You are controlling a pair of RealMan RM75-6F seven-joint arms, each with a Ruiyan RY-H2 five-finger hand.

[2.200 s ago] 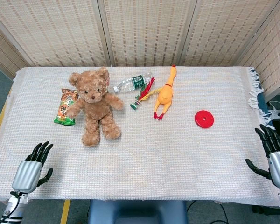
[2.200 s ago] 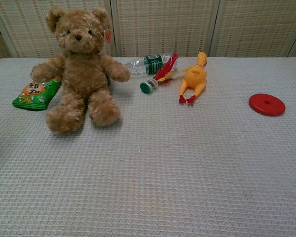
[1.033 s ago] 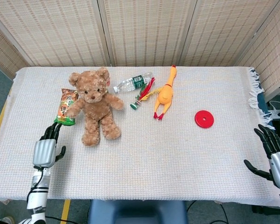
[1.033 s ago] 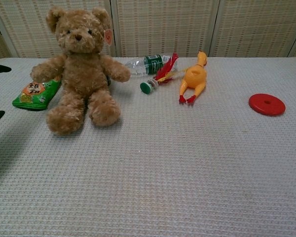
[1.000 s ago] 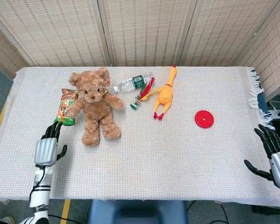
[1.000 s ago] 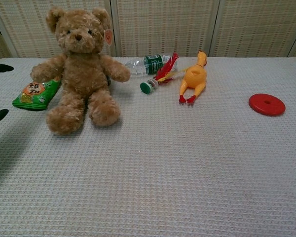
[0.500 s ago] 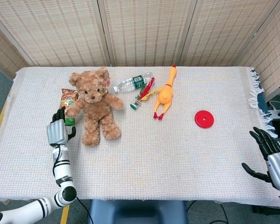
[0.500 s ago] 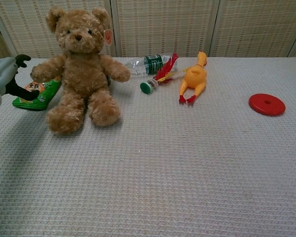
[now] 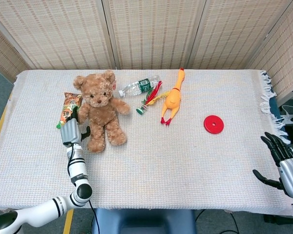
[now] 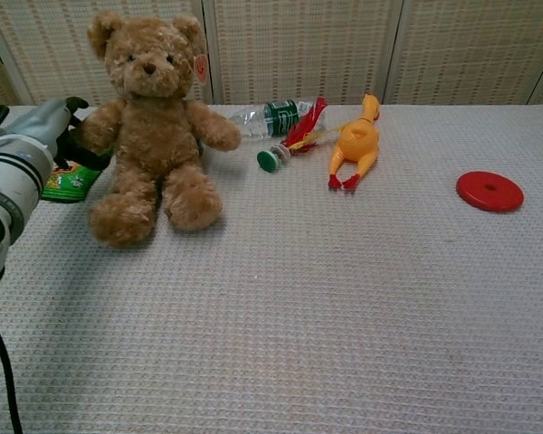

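Observation:
My left hand (image 9: 71,130) (image 10: 54,131) is against the brown teddy bear (image 9: 100,109) (image 10: 149,117), at the arm on its left side. The dark fingers (image 10: 73,103) stand apart above and below that arm, and I cannot see a firm grip. Partly hidden behind the hand lies a green snack bag (image 9: 68,106) (image 10: 68,178). My right hand (image 9: 282,163) hangs over the table's near right corner, fingers spread and holding nothing; the chest view does not show it.
A plastic water bottle (image 9: 139,87) (image 10: 270,117), a red-feathered shuttlecock (image 9: 149,100) (image 10: 290,145) and a yellow rubber chicken (image 9: 172,100) (image 10: 357,140) lie behind the bear's right. A red disc (image 9: 213,124) (image 10: 490,191) lies further right. White cloth covers the table (image 9: 161,161).
My left hand has moved forward and right from the near left corner to the bear's arm, over the snack bag. The bear has shifted slightly. The right hand has barely moved.

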